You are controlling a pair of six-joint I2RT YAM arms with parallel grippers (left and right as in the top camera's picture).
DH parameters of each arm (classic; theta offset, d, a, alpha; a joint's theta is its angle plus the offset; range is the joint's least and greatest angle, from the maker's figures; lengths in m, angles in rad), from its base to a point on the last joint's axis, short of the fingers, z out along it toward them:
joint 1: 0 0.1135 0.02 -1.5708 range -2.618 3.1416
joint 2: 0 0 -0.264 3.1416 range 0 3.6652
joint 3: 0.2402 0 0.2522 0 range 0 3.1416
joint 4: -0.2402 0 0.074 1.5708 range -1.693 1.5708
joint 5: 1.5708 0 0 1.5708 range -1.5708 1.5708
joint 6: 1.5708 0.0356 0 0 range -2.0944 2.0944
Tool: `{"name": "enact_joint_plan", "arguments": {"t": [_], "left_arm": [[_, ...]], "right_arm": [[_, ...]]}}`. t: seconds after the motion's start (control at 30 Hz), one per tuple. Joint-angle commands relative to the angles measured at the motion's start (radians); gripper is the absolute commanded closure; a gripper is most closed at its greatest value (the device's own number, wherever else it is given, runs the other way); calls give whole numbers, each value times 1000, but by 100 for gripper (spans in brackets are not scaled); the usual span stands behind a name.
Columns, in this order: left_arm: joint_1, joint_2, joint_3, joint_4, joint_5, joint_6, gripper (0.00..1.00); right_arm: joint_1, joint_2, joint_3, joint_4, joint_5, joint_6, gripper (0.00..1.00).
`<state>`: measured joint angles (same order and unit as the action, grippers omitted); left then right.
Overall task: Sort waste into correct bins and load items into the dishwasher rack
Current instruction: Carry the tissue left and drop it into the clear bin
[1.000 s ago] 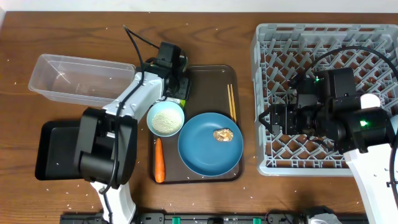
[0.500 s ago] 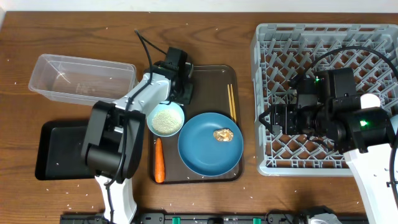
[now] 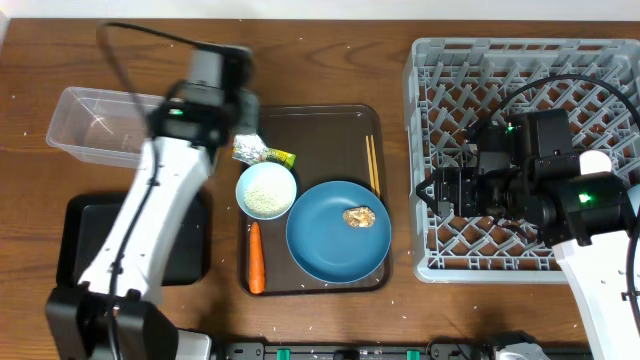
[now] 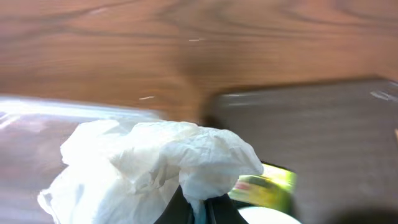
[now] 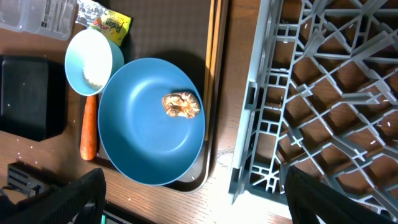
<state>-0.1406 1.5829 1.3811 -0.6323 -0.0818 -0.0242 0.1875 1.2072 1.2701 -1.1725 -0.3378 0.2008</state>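
Note:
In the left wrist view my left gripper [image 4: 199,210] is shut on the crumpled white tissue [image 4: 161,155], which hangs above the seam between the clear tub [image 4: 74,109] and the brown tray [image 4: 311,124]. Overhead, that gripper [image 3: 240,118] sits by the tub's [image 3: 110,125] right end. The silvery wrapper with its green-yellow packet [image 3: 262,153] lies on the tray beside the bowl of rice [image 3: 266,190]. The blue plate [image 3: 338,230] carries a golden-brown morsel [image 3: 359,215]. Carrot [image 3: 256,257] and chopsticks [image 3: 372,165] lie on the tray. My right gripper [image 5: 199,205] stands open and empty at the rack's [image 3: 525,160] left edge.
The black tray [image 3: 90,240] sits at the front left, partly under my left arm. The brown serving tray [image 3: 320,130] fills the middle. A strip of bare wood separates it from the grey rack. White specks dot the tabletop.
My left gripper shut on the tissue at the tray's back left corner, then lifted and swung left toward the clear tub. The wrapper is now uncovered. The right arm has not moved.

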Motion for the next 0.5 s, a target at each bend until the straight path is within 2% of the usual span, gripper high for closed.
{"name": "enact_joint_plan", "arguments": {"t": [0.0,0.13,0.17,0.23,0.27,0.4,0.47], "left_arm": [[85,67,-21,-6,-60,-84,94],[153,138,-21,1,6,-120,93],[160,151,-21,9,6,-119,85],[175,164,-21,25,6,-119,48],[180,164,-20,32,7,-119,40],[183,134,5,31,10,-119,36],[178,104,6,32,67,-119,36]], "right_arm": [[16,-3,-1,4,-7,5,16],[16,-3,-1,5,-8,5,15],[16,-3,-1,2,-8,5,16],[16,-3,-1,-3,-8,5,16],[16,-3,-1,-5,-8,4,16],[16,-3,-1,-13,-7,4,15],[16,-3,-1,-12,-7,4,15]]}}
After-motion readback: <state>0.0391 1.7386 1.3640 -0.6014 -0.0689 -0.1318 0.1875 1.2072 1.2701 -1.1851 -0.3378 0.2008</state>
